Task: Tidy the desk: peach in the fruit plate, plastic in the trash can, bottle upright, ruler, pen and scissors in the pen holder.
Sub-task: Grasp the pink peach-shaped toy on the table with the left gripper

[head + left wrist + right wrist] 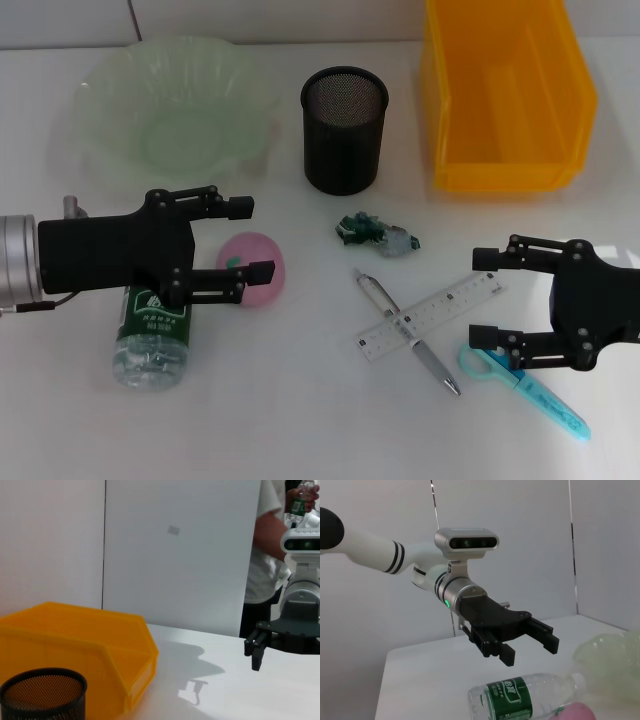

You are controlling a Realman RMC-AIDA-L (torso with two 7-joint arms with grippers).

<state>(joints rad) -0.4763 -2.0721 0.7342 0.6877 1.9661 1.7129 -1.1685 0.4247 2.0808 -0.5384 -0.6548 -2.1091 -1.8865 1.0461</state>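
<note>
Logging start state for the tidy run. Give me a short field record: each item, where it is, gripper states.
peach: on desk, beside lying bottle
bottle: on its side
plastic: on desk, before pen holder
pen holder: upright
ruler: under pen, crossed
scissors: on desk
fruit plate: holds no fruit
trash can: yellow bin
left gripper: open, above the peach
right gripper: open, over the scissors

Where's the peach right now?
In the head view the peach lies on the desk on the robot's left, beside the lying bottle, in front of the plate, just past the open left claw.
</note>
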